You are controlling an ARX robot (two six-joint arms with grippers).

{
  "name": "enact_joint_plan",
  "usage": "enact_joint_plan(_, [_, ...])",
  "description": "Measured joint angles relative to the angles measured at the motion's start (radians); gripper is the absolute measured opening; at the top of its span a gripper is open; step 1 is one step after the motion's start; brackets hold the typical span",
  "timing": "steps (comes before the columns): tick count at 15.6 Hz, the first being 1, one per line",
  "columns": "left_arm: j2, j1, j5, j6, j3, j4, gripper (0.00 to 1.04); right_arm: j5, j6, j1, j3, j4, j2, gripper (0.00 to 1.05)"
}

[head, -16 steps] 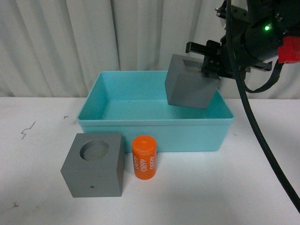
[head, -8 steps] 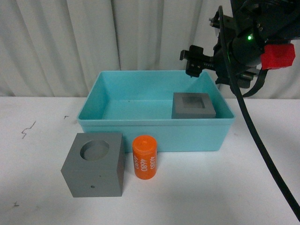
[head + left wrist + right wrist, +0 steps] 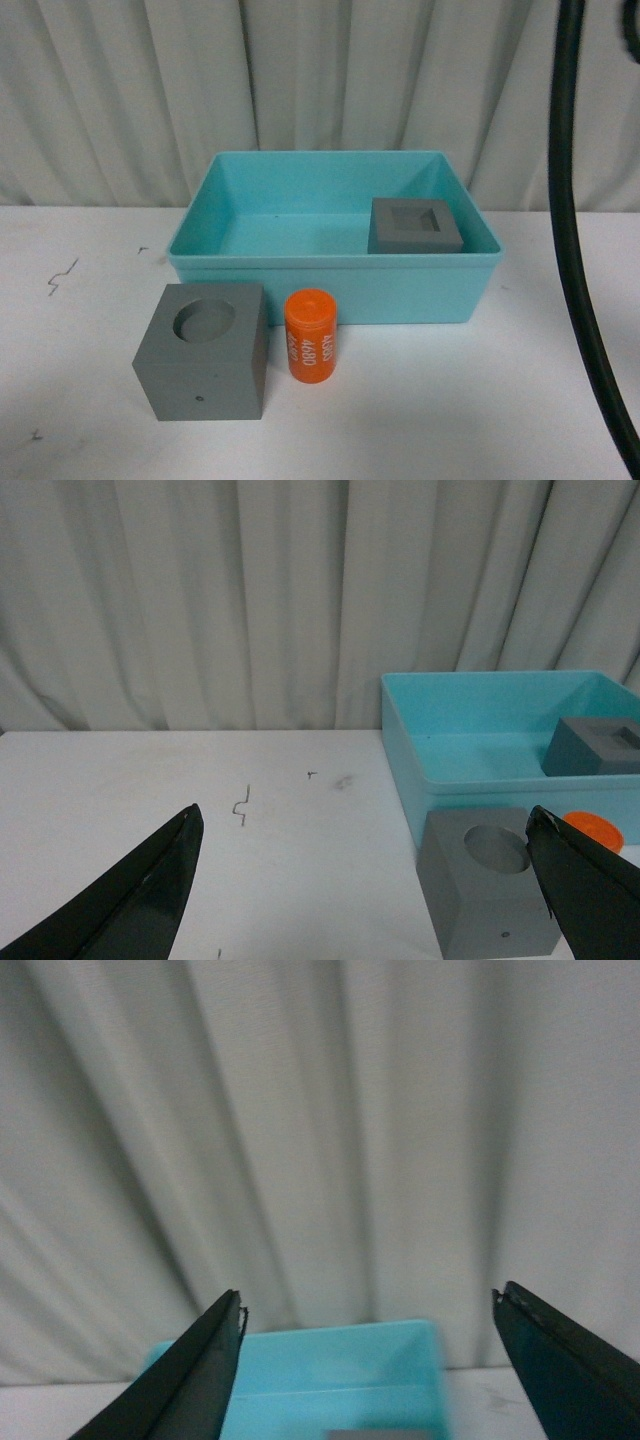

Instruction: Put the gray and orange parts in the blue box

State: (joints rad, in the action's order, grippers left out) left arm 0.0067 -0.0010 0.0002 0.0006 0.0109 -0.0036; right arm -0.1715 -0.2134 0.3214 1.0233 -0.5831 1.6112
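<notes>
Front view. The blue box [image 3: 400, 295] stands on the white table [image 3: 480, 400] before a pale curtain [image 3: 300, 80]. It holds one part: the gray cube with the square recess [image 3: 415, 226], resting on the floor in the box's right front part, recess upward, close to the right wall. The rest of the box floor is bare turquoise.

Outside the box, just in front of its front wall, stand the gray cube with the round recess [image 3: 203, 350] and the orange cylinder [image 3: 311, 335], upright, white digits on its side. The cylinder is just beside the cube's right face; I cannot tell whether they touch. Neither of my grippers appears here, only a black cable [image 3: 572, 200] at the right.

Left wrist view. My left gripper [image 3: 365, 815] is spread wide and holds nothing; its dark fingers [image 3: 150, 890] frame the table, with the box and both outer parts to one side.

Right wrist view. My right gripper [image 3: 369, 1298] is likewise spread wide and empty, aimed at the curtain above the box's far end.
</notes>
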Motion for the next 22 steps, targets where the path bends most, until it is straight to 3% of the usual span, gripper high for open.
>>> enact_joint_plan(1, [0.0,0.0,-0.001,0.0,0.0,0.0,0.98,-0.074,0.086,-0.015,-0.151,-0.074,-0.113,0.72])
enact_joint_plan(2, [0.0,0.0,-0.003,0.0,0.0,0.0,0.98,-0.08,0.145,-0.06,-0.293,-0.134,-0.225,0.59])
enact_joint_plan(7, [0.0,0.0,0.0,0.0,0.0,0.0,0.98,0.016,0.204,-0.158,-0.662,-0.219,-0.435,0.01])
enact_joint_plan(13, [0.0,0.0,0.0,0.0,0.0,0.0,0.98,0.089,0.208,-0.24,-0.87,-0.18,-0.694,0.02])
enact_joint_plan(15, [0.0,0.0,-0.002,0.0,0.0,0.0,0.98,0.16,0.208,-0.329,-0.917,-0.127,-0.782,0.02])
enact_joint_plan(22, [0.0,0.0,-0.001,0.0,0.0,0.0,0.98,0.169,0.208,-0.322,-1.011,-0.008,-0.983,0.02])
